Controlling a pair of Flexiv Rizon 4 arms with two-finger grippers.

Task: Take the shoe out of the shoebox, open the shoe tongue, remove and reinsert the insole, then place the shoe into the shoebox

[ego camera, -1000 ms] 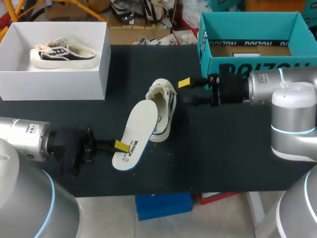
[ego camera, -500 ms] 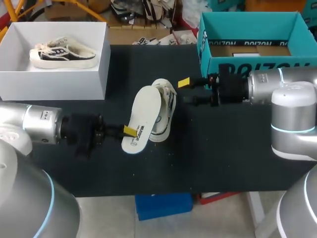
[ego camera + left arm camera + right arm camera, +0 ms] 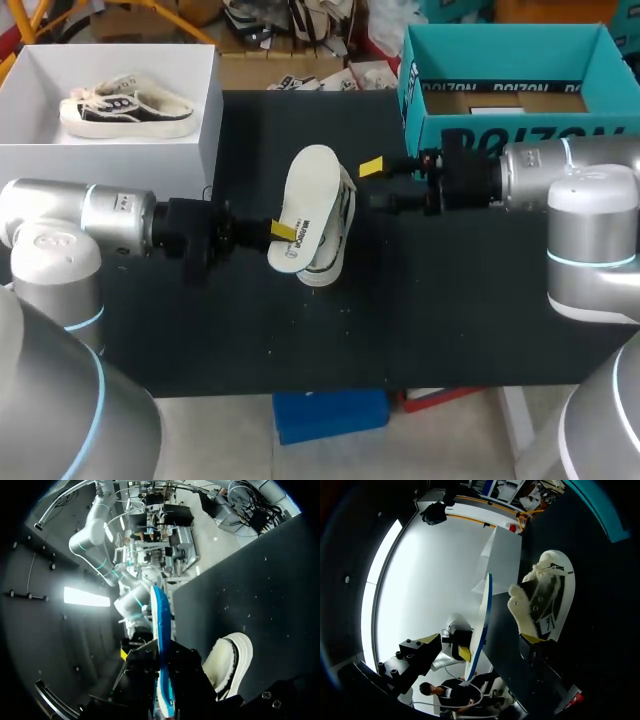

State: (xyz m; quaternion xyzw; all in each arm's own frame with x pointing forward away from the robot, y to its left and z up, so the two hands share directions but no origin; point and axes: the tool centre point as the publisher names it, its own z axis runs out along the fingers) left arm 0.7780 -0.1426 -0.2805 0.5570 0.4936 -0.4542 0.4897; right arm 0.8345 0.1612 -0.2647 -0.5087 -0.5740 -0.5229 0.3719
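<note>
Head view, change: over the last 1 second the left gripper [image 3: 283,231] has carried the insole [image 3: 308,200] from the near side of the dark table [image 3: 450,300] up to the shoe [image 3: 338,238]. The insole now hangs over most of the shoe. The right gripper [image 3: 372,186] has not moved.
Left fingers: closed on the insole's near end, 1 finger on each face. In the left wrist view the insole [image 3: 161,630] stands edge-on between them, with the shoe [image 3: 232,662] just beside.
Right fingers: spread wide, holding nothing. 1 yellow tip sits just beside the shoe's far end.
Shoe: mid-table, under the insole, between the 2 grippers.
</note>
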